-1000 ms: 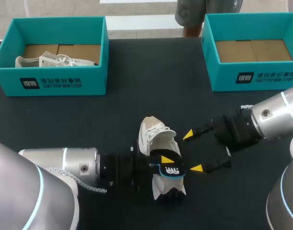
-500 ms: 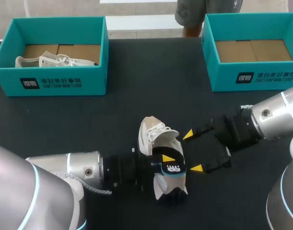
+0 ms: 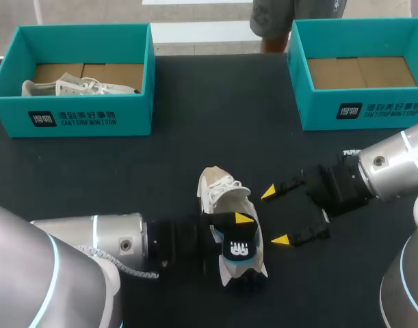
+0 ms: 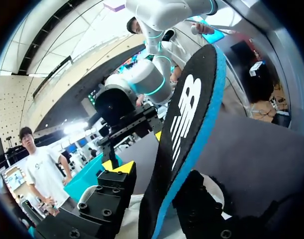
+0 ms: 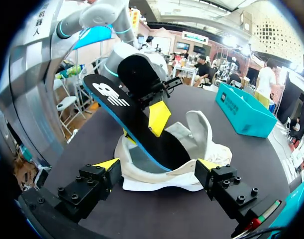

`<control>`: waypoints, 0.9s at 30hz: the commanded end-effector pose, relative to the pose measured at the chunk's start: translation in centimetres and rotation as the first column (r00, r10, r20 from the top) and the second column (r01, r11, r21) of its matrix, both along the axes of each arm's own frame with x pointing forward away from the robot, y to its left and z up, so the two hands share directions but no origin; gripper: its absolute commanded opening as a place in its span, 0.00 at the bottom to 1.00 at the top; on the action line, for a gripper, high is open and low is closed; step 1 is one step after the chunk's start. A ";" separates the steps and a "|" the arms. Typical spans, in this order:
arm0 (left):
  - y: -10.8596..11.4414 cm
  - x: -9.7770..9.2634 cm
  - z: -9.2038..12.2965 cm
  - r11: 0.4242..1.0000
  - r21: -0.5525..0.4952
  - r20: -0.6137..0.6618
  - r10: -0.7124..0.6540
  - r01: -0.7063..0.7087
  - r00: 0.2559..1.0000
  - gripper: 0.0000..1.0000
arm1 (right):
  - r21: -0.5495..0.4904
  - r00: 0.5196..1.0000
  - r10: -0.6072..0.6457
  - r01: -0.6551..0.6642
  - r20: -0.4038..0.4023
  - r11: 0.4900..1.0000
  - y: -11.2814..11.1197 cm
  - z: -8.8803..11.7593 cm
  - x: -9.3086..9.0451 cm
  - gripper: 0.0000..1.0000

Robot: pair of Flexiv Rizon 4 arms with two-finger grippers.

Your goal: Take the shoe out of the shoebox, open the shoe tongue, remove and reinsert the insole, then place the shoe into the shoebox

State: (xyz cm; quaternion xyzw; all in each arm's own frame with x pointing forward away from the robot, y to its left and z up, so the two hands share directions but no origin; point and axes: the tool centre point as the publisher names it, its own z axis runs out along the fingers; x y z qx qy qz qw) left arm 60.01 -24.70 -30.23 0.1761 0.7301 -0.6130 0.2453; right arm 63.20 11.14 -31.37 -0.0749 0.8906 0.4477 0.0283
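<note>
Two teal boxes sit at the table's far edge: the left shoebox [image 3: 72,116], with another shoe [image 3: 79,87] inside, and the right shoebox [image 3: 359,113]. The white shoe [image 3: 221,195] lies mid-table. The left gripper [image 3: 239,234] is clenched on the black, blue-edged insole [image 3: 240,247], whose heel end is raised and whose front is inside the shoe. The right gripper [image 3: 273,216] hovers released, just beside the shoe.

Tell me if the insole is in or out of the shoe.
Partly out: the left gripper holds the insole by its raised heel end, while its front end sits inside the shoe.
</note>
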 end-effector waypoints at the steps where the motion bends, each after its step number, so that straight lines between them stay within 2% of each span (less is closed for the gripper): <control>1: 0.4 -1.5 0.3 0.999 0.016 -0.003 0.029 -0.029 1.000 0.17 | -0.005 1.000 -0.002 0.002 0.000 1.000 0.2 0.0 -0.1 1.00; 3: 0.4 -1.6 0.0 0.999 0.012 -0.006 0.033 -0.033 0.999 0.03 | -0.005 1.000 -0.002 0.002 0.000 1.000 0.2 0.0 -0.1 1.00; 4: 0.4 -1.5 -0.2 0.999 0.009 -0.006 0.034 -0.033 0.999 0.00 | -0.005 1.000 -0.002 0.002 0.000 1.000 0.2 0.0 -0.1 1.00; 13: 0.0 0.4 -2.2 1.000 0.010 0.004 0.008 -0.008 1.000 0.00 | -0.005 1.000 -0.002 0.002 0.000 1.000 0.2 0.0 -0.1 1.00; 19: -0.1 2.0 -2.6 1.000 0.001 0.024 -0.001 0.001 1.000 0.00 | -0.005 1.000 -0.002 0.002 0.000 1.000 0.2 0.0 -0.1 1.00; 27: -0.1 2.6 -3.5 1.000 0.010 0.013 0.001 -0.001 1.000 0.00 | -0.005 1.000 -0.002 0.002 0.000 1.000 0.2 0.0 -0.1 1.00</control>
